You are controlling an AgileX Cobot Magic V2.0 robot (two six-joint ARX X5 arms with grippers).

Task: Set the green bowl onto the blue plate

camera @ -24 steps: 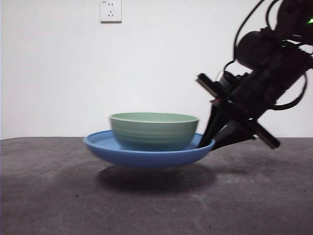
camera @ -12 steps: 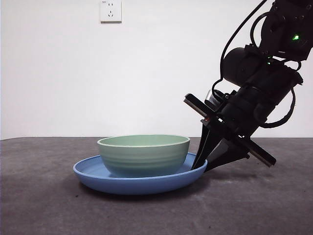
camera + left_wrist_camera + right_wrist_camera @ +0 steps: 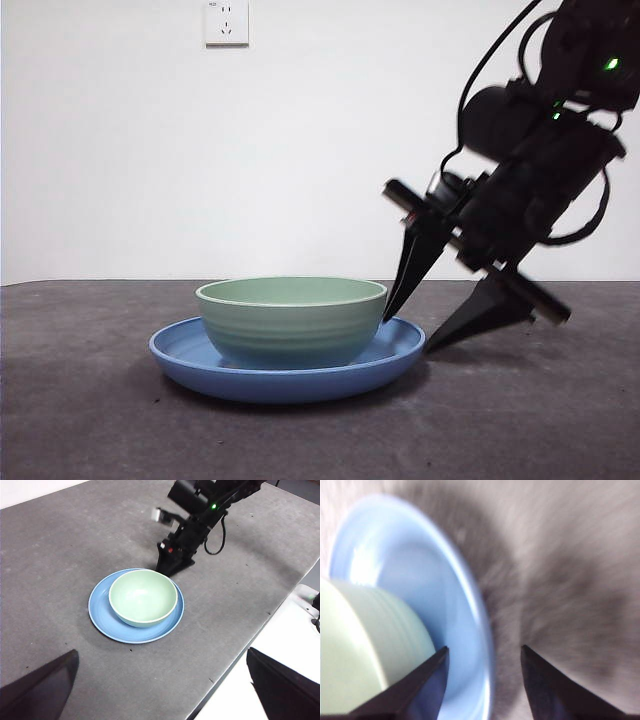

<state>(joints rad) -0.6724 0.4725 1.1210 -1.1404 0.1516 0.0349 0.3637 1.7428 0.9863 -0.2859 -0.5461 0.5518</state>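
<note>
I log: green bowl (image 3: 291, 319), pale, ridged, glossy, on blue plate (image 3: 180, 350); right gripper (image 3: 428, 331) fingers released astride plate rim; left gripper (image 3: 160, 690) fingers spread.

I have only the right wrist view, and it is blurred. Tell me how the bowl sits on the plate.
Observer: From the front, the pale mint-green glossy round bowl stands upright and level inside the wide, shallow, glossy blue plate. The plate lies flat on the dark grey table.
Operator: Give me the right gripper's height.
Observer: The right gripper leans in steeply with its jaws open. The inner tip is beside the bowl's wall, above the plate, and the outer tip is low, near the table.
Operator: Report the left arm.
Observer: The left gripper hangs high over the table, jaws open, holding nothing.
</note>
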